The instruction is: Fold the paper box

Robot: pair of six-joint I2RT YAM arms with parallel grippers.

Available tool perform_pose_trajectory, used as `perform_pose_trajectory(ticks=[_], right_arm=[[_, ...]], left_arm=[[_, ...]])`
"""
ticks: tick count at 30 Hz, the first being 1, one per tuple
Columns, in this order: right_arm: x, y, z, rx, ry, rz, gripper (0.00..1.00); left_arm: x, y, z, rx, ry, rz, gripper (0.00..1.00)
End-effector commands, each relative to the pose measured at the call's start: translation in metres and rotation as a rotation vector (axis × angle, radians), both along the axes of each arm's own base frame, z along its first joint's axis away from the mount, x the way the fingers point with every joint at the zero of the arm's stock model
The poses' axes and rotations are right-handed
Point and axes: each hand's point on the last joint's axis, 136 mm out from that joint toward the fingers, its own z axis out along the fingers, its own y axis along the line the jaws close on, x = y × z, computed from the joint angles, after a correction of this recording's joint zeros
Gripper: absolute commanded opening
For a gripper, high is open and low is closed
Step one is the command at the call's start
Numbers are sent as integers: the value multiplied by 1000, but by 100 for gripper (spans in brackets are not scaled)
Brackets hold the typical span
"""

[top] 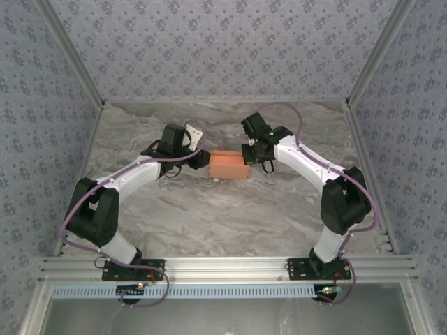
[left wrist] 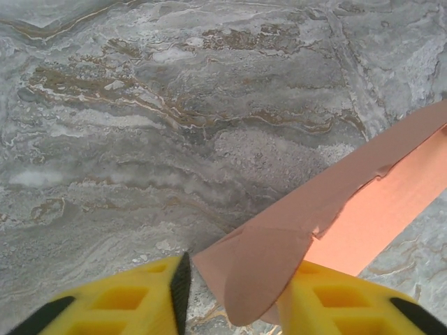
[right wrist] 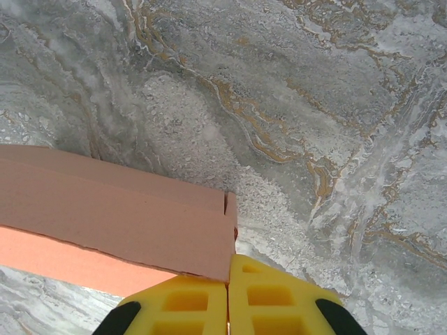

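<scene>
The left pincer is down low over the grey marble desk. The paper box sits right at its tip. The box is orange and lies on the desk between the two pincers.

From the left wrist, the left pincer is partly open. Its two yellow fingers stand apart with a gap in the middle. A round flap of the paper box hangs down in that gap. The flap leans on the finger at the right of this view. Bare desk shows between the flap and the other finger. So the fingers are around the flap but are not pinching it. The rest of the box runs away from the pincer, up and to the right, and its bright orange inside shows.

The right pincer is right at the other end of the box.

From the right wrist, the right pincer is closed tight. Its yellow fingers press together with just a thin line between them. The paper box lies ahead of it and off to the left. The near corner of the box comes down to the spot where the two fingertips meet. I cannot tell if a thin edge of card is caught in that line. The desk lies ahead and to the right.
</scene>
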Motion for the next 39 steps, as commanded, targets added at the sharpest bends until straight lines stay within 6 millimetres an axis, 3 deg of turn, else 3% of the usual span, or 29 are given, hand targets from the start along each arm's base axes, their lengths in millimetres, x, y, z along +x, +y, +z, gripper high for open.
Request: perform_pose_trajectory(ticks=[1, 9, 18, 29, 39], right_arm=[[1, 2, 1, -4, 13, 10, 8], [0, 9, 3, -4, 17, 14, 8], [-1, 11, -2, 4, 107, -58, 8], [-1, 25, 4, 120, 122, -107, 8], [0, 25, -7, 177, 181, -199, 8]], left_arm=[[-1, -10, 18, -29, -34, -43, 28], [-8, -26, 21, -20, -16, -81, 14], [-19, -46, 16, -16, 2, -60, 13], [-10, -32, 6, -2, 0, 74, 14], [-14, -29, 3, -20, -35, 133, 14]])
